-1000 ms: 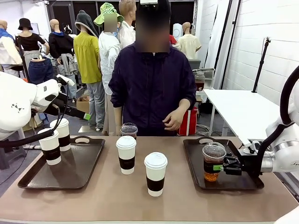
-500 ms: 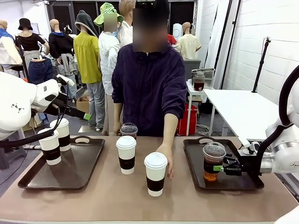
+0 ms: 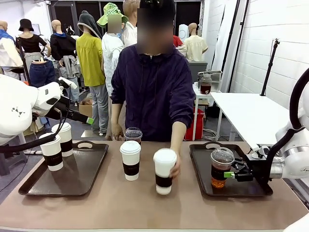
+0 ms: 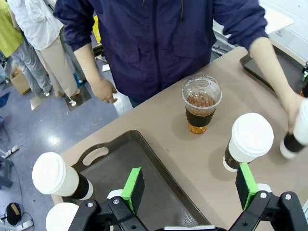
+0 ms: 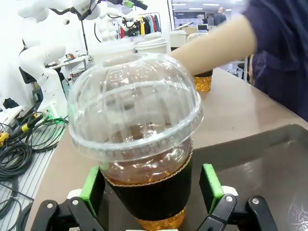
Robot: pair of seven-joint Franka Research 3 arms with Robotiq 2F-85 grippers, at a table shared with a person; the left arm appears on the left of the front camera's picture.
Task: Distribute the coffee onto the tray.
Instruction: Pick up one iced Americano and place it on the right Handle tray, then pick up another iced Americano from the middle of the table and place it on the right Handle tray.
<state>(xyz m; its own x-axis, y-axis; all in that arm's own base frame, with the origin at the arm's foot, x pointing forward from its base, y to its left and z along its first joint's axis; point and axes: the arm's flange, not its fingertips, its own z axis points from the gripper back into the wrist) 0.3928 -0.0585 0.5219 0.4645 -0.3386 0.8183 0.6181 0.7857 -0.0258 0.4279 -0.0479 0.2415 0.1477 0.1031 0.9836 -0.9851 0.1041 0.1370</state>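
The left tray carries two paper cups along its left side: the front cup at 9 o'clock and the back cup at 11 o'clock. The left gripper hangs above this tray, jaws wide, with nothing between its pads. In its wrist view the far clear cup stands on the table at 12 o'clock and the middle cup at 2 o'clock. In the front view the middle cup is upright, just in front of the far clear cup. At its 3 o'clock the person's hand grips a tilted cup; whether its base touches the table I cannot tell. The right clear cup stands upright on the right tray. The right gripper sits at this cup's 3 o'clock, jaws spread either side of its sleeve. In the right wrist view the cup stands at 12 o'clock between the pads, and a gap shows beside one pad.
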